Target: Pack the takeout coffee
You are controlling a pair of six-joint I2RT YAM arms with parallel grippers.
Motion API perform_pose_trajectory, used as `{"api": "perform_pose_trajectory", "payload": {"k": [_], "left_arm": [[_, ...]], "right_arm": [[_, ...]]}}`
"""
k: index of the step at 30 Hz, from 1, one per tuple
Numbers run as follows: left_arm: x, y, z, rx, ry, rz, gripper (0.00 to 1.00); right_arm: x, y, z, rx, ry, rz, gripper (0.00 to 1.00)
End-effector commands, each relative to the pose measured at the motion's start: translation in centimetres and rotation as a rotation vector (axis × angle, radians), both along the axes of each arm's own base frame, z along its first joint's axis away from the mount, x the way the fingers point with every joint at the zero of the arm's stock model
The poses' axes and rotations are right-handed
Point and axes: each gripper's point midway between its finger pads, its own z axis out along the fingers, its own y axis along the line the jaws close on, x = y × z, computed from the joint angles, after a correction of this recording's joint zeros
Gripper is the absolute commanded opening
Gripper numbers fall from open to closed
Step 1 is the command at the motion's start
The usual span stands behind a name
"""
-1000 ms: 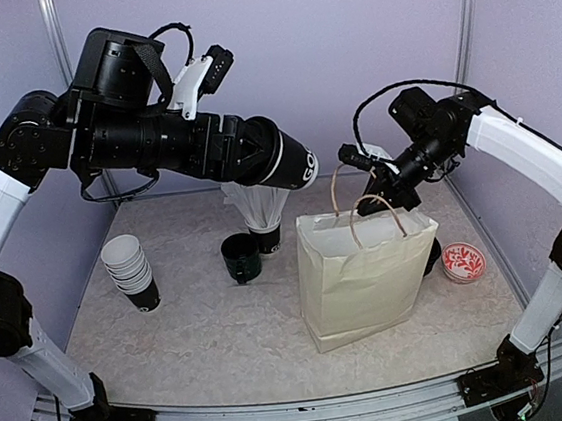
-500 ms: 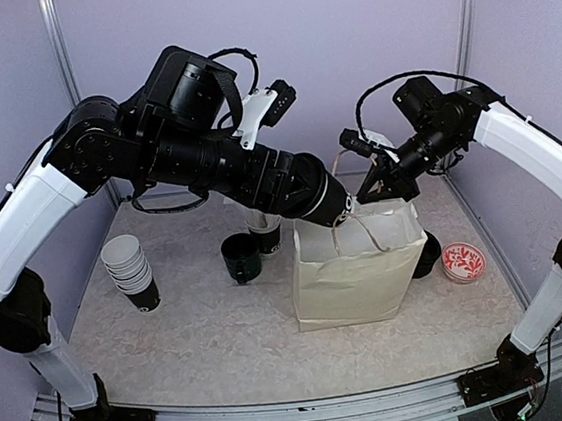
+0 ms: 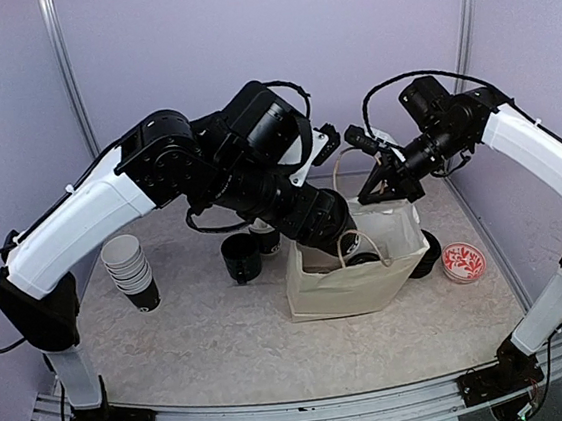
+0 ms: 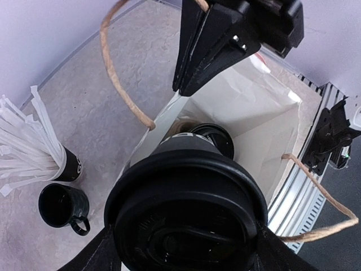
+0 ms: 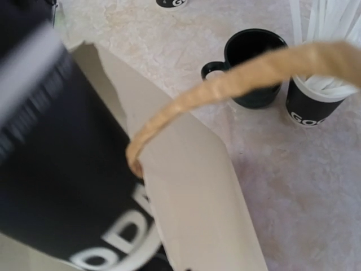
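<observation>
A takeout coffee cup [image 4: 186, 214], black with a round black lid, fills the left wrist view. My left gripper [image 4: 186, 248] is shut on it, one finger [image 4: 104, 254] at each side. It hangs in the mouth of the cream paper bag [image 3: 345, 289]. A second lidded cup [image 4: 213, 138] stands on the bag's floor. My right gripper [image 3: 379, 188] is shut on the bag's far rim and holds it up. In the right wrist view the held cup [image 5: 67, 186] is a blur with white lettering, just behind the bag wall [image 5: 192, 197].
Left of the bag are a dark handled mug [image 3: 241, 258], a black cup of white straws [image 4: 67, 164] and a leaning stack of paper cups [image 3: 132, 271]. A red patterned dish [image 3: 462, 260] lies right of the bag, and a dark round thing [image 3: 429, 253] shows behind it.
My left arm has swung right and down, carrying the cup from above the table into the bag's mouth. The bag has sagged lower and wider. My right gripper has kept its hold on the rim.
</observation>
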Motion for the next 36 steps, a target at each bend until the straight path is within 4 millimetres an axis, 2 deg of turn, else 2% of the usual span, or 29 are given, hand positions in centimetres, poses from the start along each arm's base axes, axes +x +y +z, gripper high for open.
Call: {"api": "perform_pose_trajectory", "payload": {"k": [1, 7, 15, 20, 22, 27, 31, 34, 36], "left_arm": [[-0.1, -0.5, -1.3, 0.094, -0.055, -0.007, 0.65], [-0.1, -1.0, -3.0, 0.157, -0.091, 0.0, 0.64], [-0.6, -1.9, -5.6, 0.279, -0.187, -0.015, 0.63], [-2.0, -2.0, -6.4, 0.331, -0.239, -0.056, 0.63], [-2.8, -2.0, -6.7, 0.351, -0.254, -0.081, 0.63], [-4.2, -1.2, -7.7, 0.423, -0.303, -0.108, 0.63], [-4.3, -0.7, -8.2, 0.461, -0.336, -0.123, 0.62], [-4.2, -0.6, -8.6, 0.483, -0.353, -0.138, 0.62], [-4.0, -0.5, -8.6, 0.496, -0.374, -0.139, 0.62]], "right_arm": [[-1.2, 0.2, 1.6, 0.047, -0.013, 0.004, 0.02], [-2.2, 0.5, 2.1, 0.074, 0.0, 0.03, 0.05], [-2.5, 1.0, 2.0, 0.091, 0.031, 0.05, 0.07], [-2.6, 0.9, 2.1, 0.093, 0.024, 0.053, 0.08], [-2.9, 0.9, 2.6, 0.102, 0.022, 0.063, 0.14], [-5.9, 0.6, 5.2, 0.154, 0.024, 0.189, 0.47], [-6.8, 0.0, 7.4, 0.177, -0.033, 0.231, 0.54], [-5.8, -0.6, 8.5, 0.19, -0.077, 0.212, 0.55], [-4.5, -1.1, 8.4, 0.199, -0.071, 0.191, 0.55]]}}
